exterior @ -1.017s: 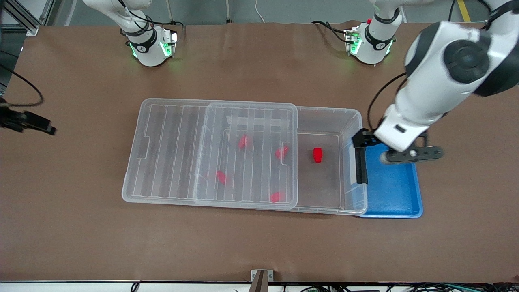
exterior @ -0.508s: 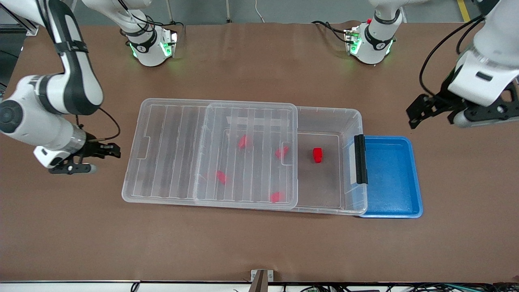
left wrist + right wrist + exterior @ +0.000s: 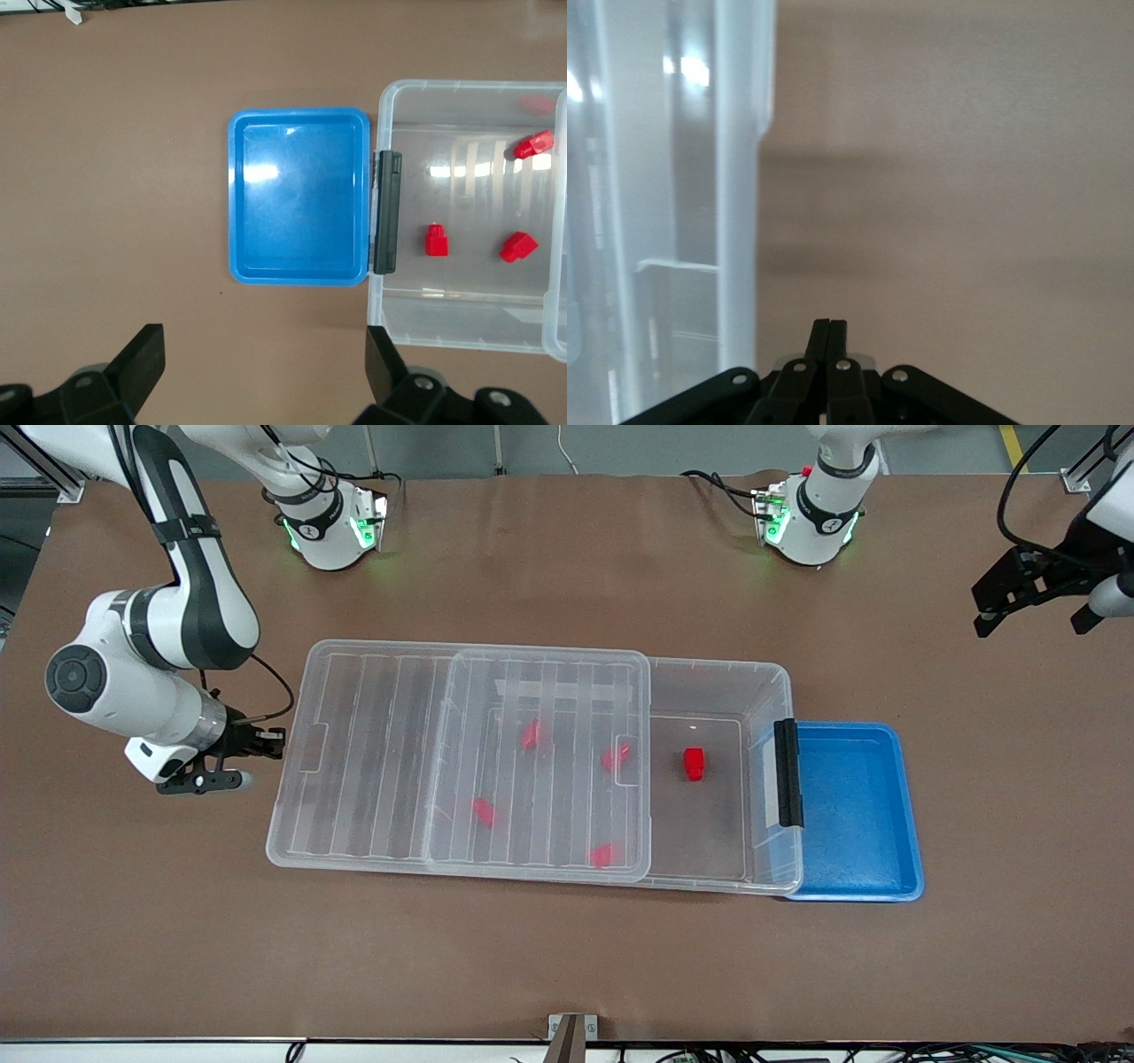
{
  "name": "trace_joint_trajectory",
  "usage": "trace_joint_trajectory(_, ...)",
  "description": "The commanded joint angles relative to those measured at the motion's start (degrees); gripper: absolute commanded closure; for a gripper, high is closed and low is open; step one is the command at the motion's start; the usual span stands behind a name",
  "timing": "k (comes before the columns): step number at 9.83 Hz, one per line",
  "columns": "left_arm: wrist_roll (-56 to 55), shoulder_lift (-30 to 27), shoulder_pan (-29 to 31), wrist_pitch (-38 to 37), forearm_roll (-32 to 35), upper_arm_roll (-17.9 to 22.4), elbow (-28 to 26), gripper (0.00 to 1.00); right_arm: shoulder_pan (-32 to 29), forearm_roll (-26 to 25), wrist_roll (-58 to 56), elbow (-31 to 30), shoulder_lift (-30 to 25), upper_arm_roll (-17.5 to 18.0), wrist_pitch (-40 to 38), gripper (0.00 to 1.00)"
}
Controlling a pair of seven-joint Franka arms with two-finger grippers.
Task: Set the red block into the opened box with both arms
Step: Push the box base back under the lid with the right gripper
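Red block [image 3: 694, 763] lies on the floor of the box [image 3: 769, 682], in the uncovered end next to the black clip [image 3: 788, 772], free of both arms; it has not moved over the last second. Its long axis runs from the arms' bases toward the front camera, with the narrower stub at the end nearer that camera. The lid [image 3: 461, 757] lies slid toward the right arm's end, overhanging that end of the box, and four more red blocks [image 3: 531, 733] show blurred through it. What has changed is the arms. A second ago the left end effector [image 3: 1032, 602] hung over the blue tray [image 3: 855, 868] by the clip; now it is up over bare worktop [image 3: 567, 957] at the left arm's end, well apart from the box, its fingers [image 3: 142, 359] spread wide and holding nothing. The right end effector [image 3: 266, 741], off at the edge of the front view a second ago, has come in just beside the lid's overhanging short edge, low over the worktop, its fingers [image 3: 830, 354] pressed together on nothing. The tray sits against the clip end of the box.
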Motion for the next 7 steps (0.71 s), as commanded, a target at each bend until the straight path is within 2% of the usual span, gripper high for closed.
trace_joint_trajectory(1, 0.6, -1.8, -5.5, -0.6, -1.3, 4.9, -3.6, 0.0, -0.3, 2.7, 0.1, -1.6, -1.7, 2.5, -0.1, 1.0)
trace_joint_trajectory(2, 0.6, -2.4, -4.6, -0.6, -1.5, 4.6, -4.3, 0.0, -0.1, 2.9, 2.8, -1.5, -1.7, 3.2, -0.1, 1.0)
trace_joint_trajectory(3, 0.6, -2.6, -4.8, -1.1, -1.5, 4.6, -4.4, 0.0, -0.4, 2.9, 6.0, -0.9, -1.7, 6.2, -0.2, 1.0)
trace_joint_trajectory(7, 0.6, -2.0, -4.8, -0.7, -3.8, 4.6, -4.2, 0.0, -0.1, 2.9, 18.3, 3.3, -0.3, 13.3, -1.8, 1.0)
